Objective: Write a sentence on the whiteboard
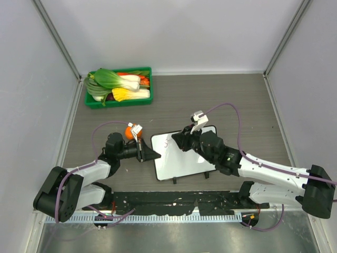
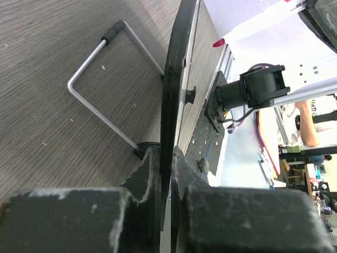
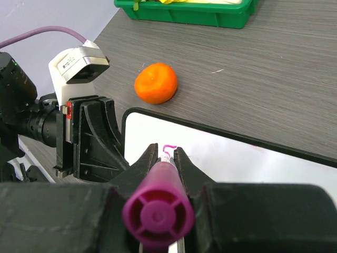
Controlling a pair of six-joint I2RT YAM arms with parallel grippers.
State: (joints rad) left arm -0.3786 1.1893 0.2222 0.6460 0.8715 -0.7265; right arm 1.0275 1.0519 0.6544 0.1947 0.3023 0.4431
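Right gripper pinching marker, tip just off whiteboard at the corner nearest the orange. Only one small pink stroke is down. Go light on pressure, small letters, work away from that corner. Left gripper clamped on the board's edge, so brace it rigid. Board sits mid-table. The tip shows, but the stroke is unreadable.

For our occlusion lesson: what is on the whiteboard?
A short pink stroke at the marker tip, near a whiteboard corner. The right pincer covers the surface beneath it; any writing there is hidden.
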